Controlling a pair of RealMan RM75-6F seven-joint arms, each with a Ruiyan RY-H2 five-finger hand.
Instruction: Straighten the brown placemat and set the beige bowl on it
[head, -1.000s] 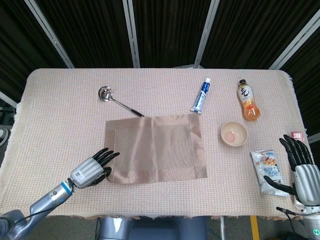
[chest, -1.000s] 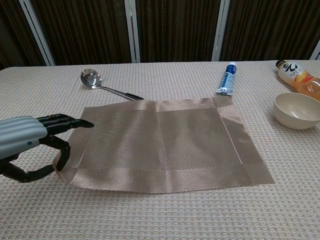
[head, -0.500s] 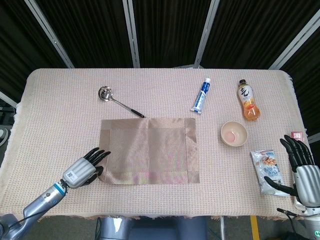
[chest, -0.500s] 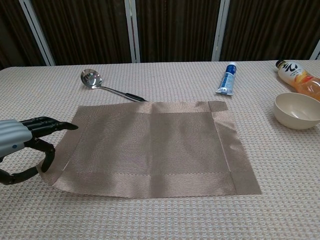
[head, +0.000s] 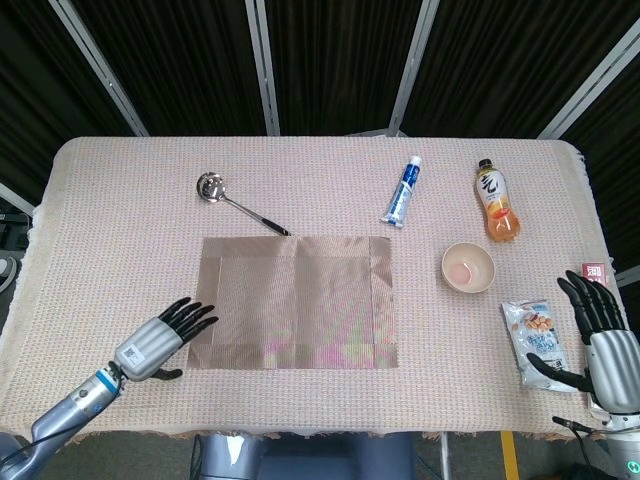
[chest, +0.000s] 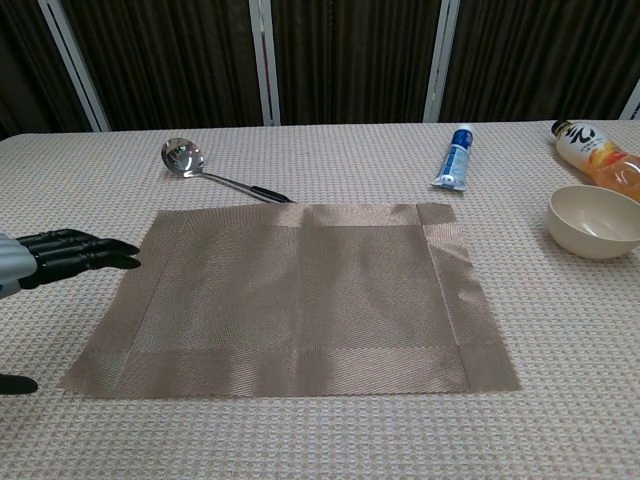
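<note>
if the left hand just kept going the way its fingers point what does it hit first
Most likely the brown placemat. The left hand is open beside the mat's near left corner, fingers aimed up and to the right toward it. Its height above the table is unclear, so it could pass just over the mat.

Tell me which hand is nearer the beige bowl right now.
Right. The right hand sits off the beige bowl's near-right side, past the snack packet; the left hand is beside the brown placemat's left edge.

Flat brown placemat (head: 293, 302), beige bowl (head: 468, 267) apart
</note>
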